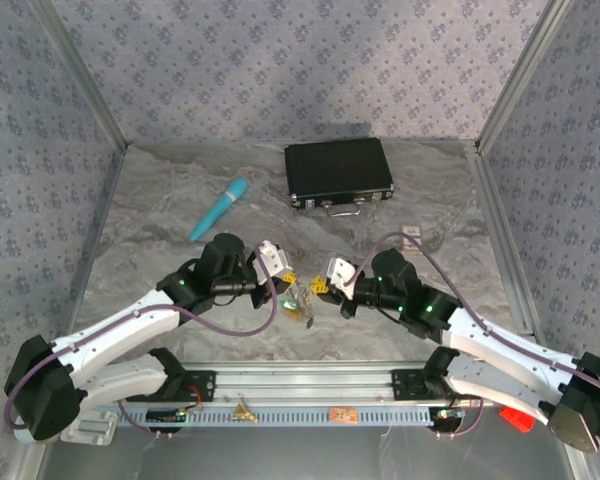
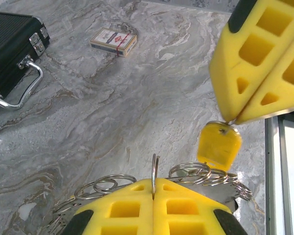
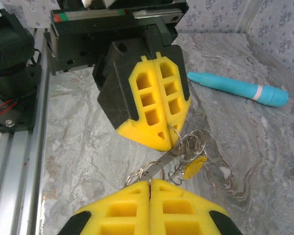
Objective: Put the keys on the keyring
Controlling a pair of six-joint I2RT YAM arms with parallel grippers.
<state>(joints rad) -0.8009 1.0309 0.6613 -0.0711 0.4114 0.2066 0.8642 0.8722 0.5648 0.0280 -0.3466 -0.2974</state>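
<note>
In the top view my two grippers meet tip to tip over the table's near middle, with a small bunch of keys (image 1: 300, 300) hanging between them. My left gripper (image 2: 154, 183) is shut on a thin upright wire ring (image 2: 155, 166). Several more wire rings lie around it on the flat grey toothed keyring (image 2: 230, 195). My right gripper (image 3: 150, 182) is shut on the little ring of a yellow key tag (image 2: 218, 146), which hangs under its tips. In the right wrist view the keyring (image 3: 164, 164) shows edge-on between both pairs of fingers, and the yellow tag (image 3: 195, 167) beside it.
A black case (image 1: 338, 172) with a metal handle lies at the back. A teal pen (image 1: 218, 208) lies to the left and a pack of cards (image 1: 412, 236) to the right. The aluminium rail (image 1: 300, 385) runs along the near edge.
</note>
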